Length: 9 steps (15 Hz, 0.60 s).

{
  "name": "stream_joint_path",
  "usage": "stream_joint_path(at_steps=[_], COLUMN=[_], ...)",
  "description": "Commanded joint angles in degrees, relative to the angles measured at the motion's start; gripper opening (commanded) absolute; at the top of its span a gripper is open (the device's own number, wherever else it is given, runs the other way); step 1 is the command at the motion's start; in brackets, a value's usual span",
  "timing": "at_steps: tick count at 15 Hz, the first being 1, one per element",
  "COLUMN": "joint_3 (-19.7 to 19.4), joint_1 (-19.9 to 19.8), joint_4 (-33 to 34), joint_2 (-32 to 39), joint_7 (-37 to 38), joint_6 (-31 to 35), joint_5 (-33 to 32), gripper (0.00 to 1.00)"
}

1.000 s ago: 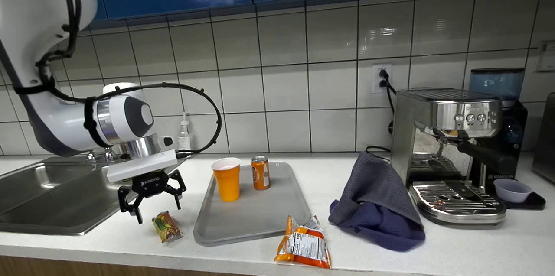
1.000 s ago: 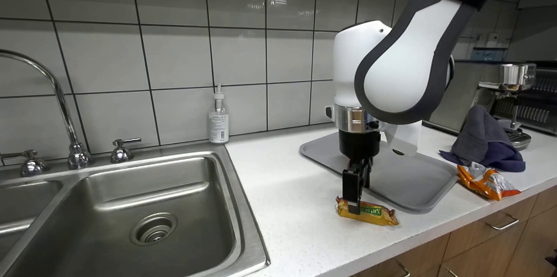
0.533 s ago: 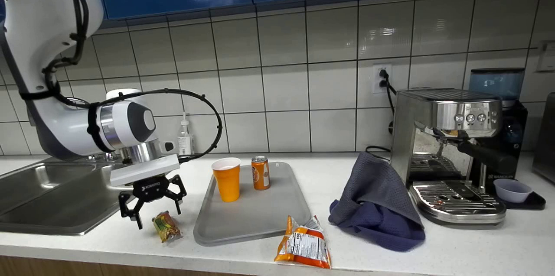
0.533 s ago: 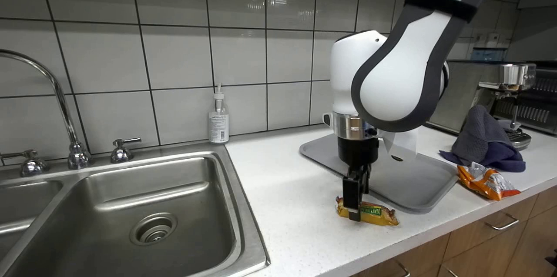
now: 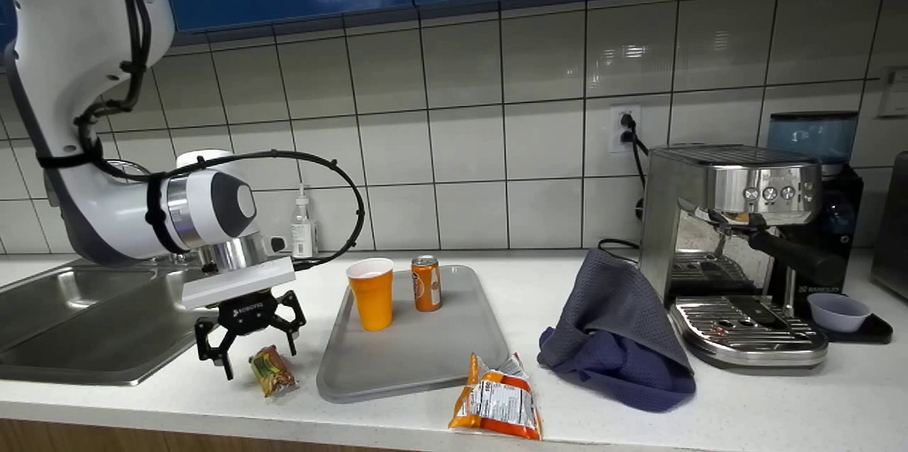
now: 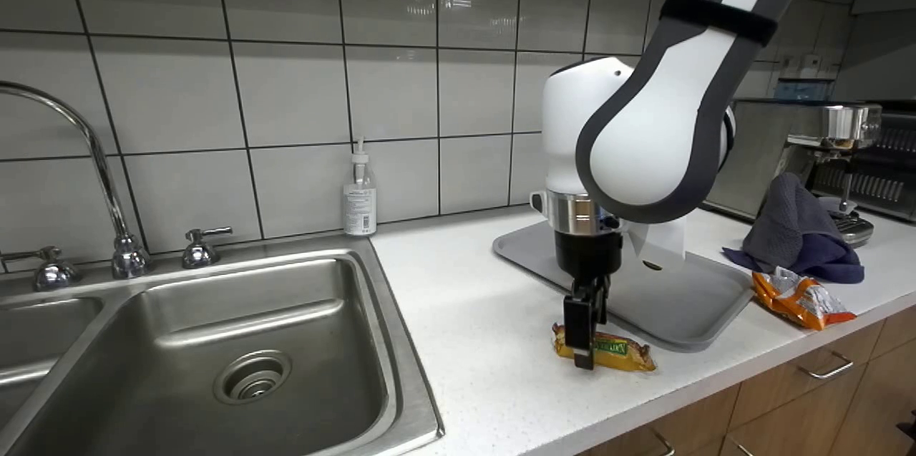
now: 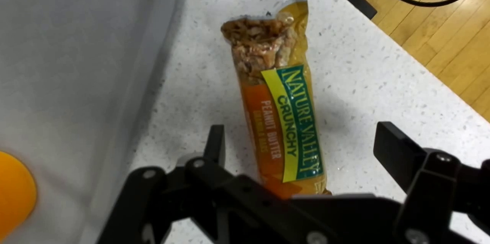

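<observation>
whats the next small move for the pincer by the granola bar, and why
Probably close the pincer gently: it stands open, and the wrist view shows the granola bar between its fingers with a gap on each side. In an exterior view they look low, near the countertop, though their exact height is hard to tell.

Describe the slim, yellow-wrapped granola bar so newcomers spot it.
Find the gray rectangular tray on the white countertop. Beside it, near the open black end effector, lies the bar. Its green Nature Valley label sets it apart from the crinkled orange snack bag.
</observation>
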Motion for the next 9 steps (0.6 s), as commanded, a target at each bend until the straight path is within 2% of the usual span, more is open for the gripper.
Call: stream_joint_path(at_steps=[1,3,4,5,9], joint_3=[1.0,0.9,0.9,1.1,1.7], joint_1=[-1.4,-1.4,-1.6,-1.8,-2.6], joint_4=[1.1,1.2,1.4,1.7,2.3], joint_2=[0.7,1.0,1.3,1.7,2.4], joint_7=[-2.2,-2.2,-2.2,-2.7,-3.6], joint_6=[-0.5,-0.5,-0.5,-0.6,0.0], joint_5=[1.4,1.3,1.4,1.7,3.1], gripper=[1.0,1.0,0.91,0.74,0.42])
